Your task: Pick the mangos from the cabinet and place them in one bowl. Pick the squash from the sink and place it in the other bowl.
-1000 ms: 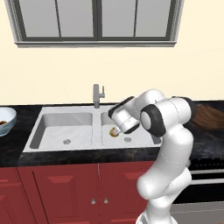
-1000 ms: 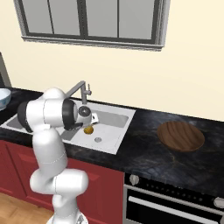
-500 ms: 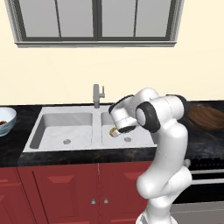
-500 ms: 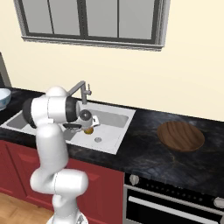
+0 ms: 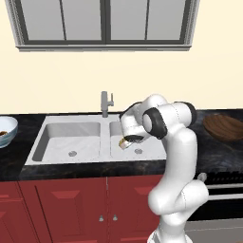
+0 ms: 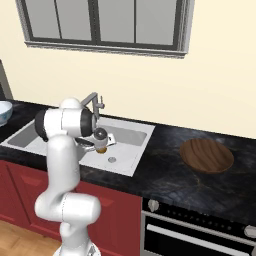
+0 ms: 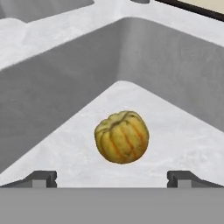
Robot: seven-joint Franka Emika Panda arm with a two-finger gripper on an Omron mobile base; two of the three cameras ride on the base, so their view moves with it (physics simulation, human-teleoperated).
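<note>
Spread wide, the gripper (image 7: 111,177) is hanging over the squash (image 7: 121,137), grasping nothing; the squash is sitting on the floor of the sink's (image 5: 71,128) right basin, centred between the fingertips (image 7: 40,178). Being round and ribbed, it is likely to roll or squirt aside if the fingers close too high. From the base cameras, the wrist is covering most of it.

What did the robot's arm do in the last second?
The arm folded lower into the sink's right basin, bringing the pincer nearer the squash. Its fingers sit wide apart, the squash not yet held. The squash, faucet, bowl and wooden board stayed put.
</note>
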